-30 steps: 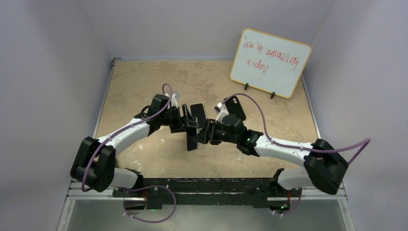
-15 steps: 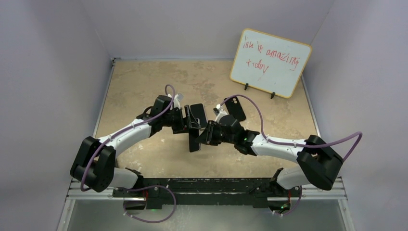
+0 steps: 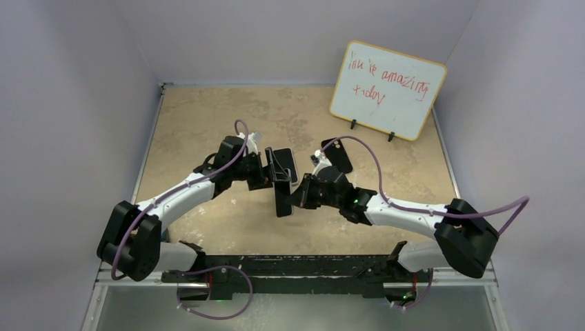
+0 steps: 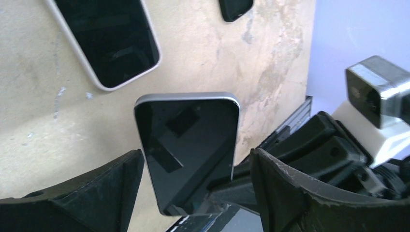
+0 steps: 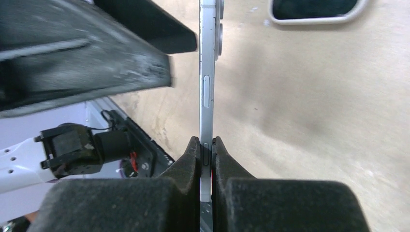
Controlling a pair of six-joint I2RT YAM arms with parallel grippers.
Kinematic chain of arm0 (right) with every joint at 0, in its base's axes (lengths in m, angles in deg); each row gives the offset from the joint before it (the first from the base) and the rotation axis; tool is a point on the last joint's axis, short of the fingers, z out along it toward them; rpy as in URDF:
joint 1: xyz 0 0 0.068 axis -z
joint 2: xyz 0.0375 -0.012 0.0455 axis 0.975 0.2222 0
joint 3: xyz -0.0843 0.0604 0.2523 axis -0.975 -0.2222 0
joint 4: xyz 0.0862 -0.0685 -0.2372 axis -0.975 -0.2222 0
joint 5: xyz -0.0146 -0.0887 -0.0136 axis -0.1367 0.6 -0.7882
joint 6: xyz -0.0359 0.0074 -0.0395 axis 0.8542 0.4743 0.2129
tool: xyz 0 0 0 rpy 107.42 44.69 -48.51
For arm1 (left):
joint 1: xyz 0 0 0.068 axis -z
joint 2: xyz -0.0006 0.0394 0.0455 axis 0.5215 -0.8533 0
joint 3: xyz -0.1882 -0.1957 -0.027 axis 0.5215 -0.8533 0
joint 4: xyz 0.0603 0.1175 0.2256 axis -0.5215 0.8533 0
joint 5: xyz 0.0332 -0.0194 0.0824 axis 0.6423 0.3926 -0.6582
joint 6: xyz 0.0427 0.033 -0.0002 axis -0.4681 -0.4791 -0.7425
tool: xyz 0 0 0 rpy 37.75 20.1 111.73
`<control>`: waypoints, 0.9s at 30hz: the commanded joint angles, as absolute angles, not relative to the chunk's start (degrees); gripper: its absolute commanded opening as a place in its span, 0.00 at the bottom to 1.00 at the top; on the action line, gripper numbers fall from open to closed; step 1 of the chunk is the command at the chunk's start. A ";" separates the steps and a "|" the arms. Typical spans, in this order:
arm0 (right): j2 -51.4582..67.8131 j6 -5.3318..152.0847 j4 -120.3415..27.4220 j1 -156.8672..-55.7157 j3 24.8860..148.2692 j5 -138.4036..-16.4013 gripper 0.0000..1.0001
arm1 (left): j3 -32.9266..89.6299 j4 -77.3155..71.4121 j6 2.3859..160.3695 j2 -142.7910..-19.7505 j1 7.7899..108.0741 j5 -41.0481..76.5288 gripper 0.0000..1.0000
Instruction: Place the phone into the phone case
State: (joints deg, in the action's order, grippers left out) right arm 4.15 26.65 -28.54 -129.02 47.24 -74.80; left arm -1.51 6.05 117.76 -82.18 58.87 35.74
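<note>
A silver-edged phone with a dark screen is held upright above the table's middle. In the left wrist view its screen faces the camera. My right gripper is shut on the phone's thin lower edge, pads flat on both faces. It reaches in from the right. My left gripper is open. Its fingers stand either side of the phone with gaps showing. A second, white-rimmed phone, its screen dark, lies flat behind the held phone.
A black case lies flat right of the white-rimmed phone, and its end shows in the left wrist view. A whiteboard with red writing stands at the back right. Purple walls close three sides.
My right gripper has closed onto the phone's edge. My left gripper has opened wider and let go of the phone. The phone has shifted slightly right and nearer.
</note>
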 commanded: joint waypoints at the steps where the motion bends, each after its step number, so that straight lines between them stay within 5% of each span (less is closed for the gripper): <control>1: -1.74 26.91 -35.04 -129.28 45.91 -66.75 0.00 | 0.54 -0.03 119.62 -80.01 59.27 40.52 0.83; 11: -15.00 29.45 -51.12 -128.92 46.71 -50.09 0.00 | 3.84 1.23 116.13 -81.15 60.08 38.96 0.90; 27: -42.79 27.40 -73.99 -128.87 50.65 -32.04 0.00 | 29.20 5.05 113.83 -106.47 69.81 14.82 0.64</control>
State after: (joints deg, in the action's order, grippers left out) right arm -37.22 28.82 -70.51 -128.91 47.13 -38.71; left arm 22.11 4.76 115.58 -100.01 67.55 22.65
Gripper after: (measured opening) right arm 0.038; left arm 0.657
